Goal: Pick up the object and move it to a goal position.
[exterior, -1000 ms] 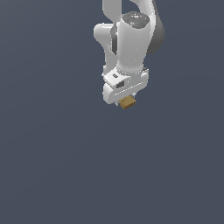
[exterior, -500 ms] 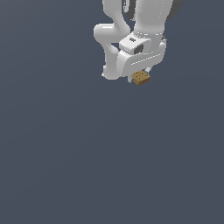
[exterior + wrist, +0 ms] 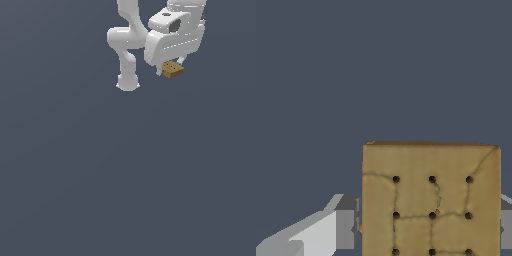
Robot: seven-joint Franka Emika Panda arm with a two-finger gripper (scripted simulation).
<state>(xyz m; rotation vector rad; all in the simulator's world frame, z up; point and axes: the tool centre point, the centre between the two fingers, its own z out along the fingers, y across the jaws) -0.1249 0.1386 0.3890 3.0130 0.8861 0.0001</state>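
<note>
Tan-brown object (image 3: 173,70): a flat square block with rows of dark dots and faint crack lines on its top face, seen close in the wrist view (image 3: 431,200).
Where the object is: high in the exterior view, toward the exterior view's right, tucked under the white hand of the arm and well above the dark grey bench (image 3: 125,190).
Gripper (image 3: 171,69): the jaws are closed on the object; in the wrist view a grey finger (image 3: 345,229) presses against one edge of the block and another shows at the opposite edge.
Tilt: in the exterior view the object sits slightly slanted, its top face turned partly toward the camera.
Arm (image 3: 128,45): the white base column stands just beside the hand, on the exterior view's left of it.
Change from a second ago: the hand and the object have moved toward the exterior view's right and, even more, upward in the picture; the hand has also turned, so more of its broad side faces the camera.
Change from half a second ago: the same drift goes on, with the grasp on the object unchanged.
</note>
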